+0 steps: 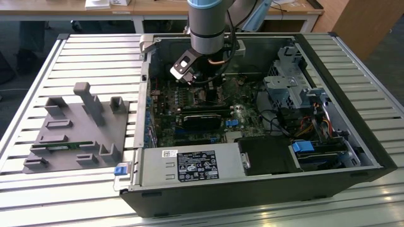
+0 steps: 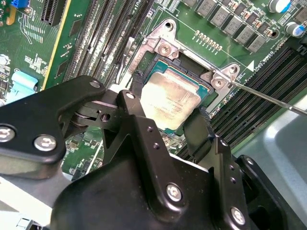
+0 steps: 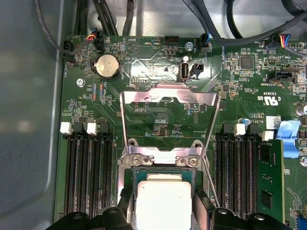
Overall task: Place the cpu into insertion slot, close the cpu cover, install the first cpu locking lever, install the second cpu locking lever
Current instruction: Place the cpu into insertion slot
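Gripper (image 2: 165,104) straddles cpu (image 2: 168,98), seated in insertion slot (image 2: 184,73); whether clenched on it, contact unclear. Cpu cover (image 3: 168,93) flipped open.

Slatted metal table (image 1: 94,52), wooden desk (image 1: 164,7) behind, possibly a wooden cabinet (image 1: 366,23)

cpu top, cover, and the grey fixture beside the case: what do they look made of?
cpu: metal lid, matte silvery-grey, with a soft even sheen.
cover: thin sheet metal with a bright finish; glare runs along its bar.
fixture: probably plastic, possibly printed. It is flat dull grey with no shine and has blocky posts.
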Action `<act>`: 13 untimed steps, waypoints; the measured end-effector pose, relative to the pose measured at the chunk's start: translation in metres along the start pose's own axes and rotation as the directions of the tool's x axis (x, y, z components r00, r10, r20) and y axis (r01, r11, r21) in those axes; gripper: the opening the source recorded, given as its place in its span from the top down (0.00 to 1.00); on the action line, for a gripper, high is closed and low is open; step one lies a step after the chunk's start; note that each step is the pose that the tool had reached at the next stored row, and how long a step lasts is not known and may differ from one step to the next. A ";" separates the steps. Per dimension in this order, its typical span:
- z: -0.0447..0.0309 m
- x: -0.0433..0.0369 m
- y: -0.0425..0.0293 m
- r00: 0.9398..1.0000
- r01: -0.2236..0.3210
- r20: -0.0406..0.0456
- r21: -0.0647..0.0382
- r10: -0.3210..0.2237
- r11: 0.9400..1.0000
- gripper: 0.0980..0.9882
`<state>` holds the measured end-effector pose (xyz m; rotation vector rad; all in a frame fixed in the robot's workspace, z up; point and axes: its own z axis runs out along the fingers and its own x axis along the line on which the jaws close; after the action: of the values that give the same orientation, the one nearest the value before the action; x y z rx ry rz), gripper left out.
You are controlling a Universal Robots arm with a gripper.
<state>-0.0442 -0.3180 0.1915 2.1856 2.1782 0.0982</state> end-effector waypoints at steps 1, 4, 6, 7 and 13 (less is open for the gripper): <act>-0.0002 0.0000 0.0000 1.000 0.000 0.000 0.000 0.000 1.000 0.42; -0.0012 0.0000 0.0001 1.000 0.000 0.000 0.000 0.000 1.000 0.34; -0.0020 0.0000 0.0001 1.000 0.000 0.000 0.000 0.000 1.000 0.34; -0.0023 0.0000 0.0002 1.000 0.000 0.000 0.000 0.000 1.000 0.34; -0.0075 0.0000 0.0006 1.000 0.000 0.000 0.001 0.000 1.000 0.34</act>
<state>-0.0443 -0.3180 0.1990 2.1860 2.1783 0.0973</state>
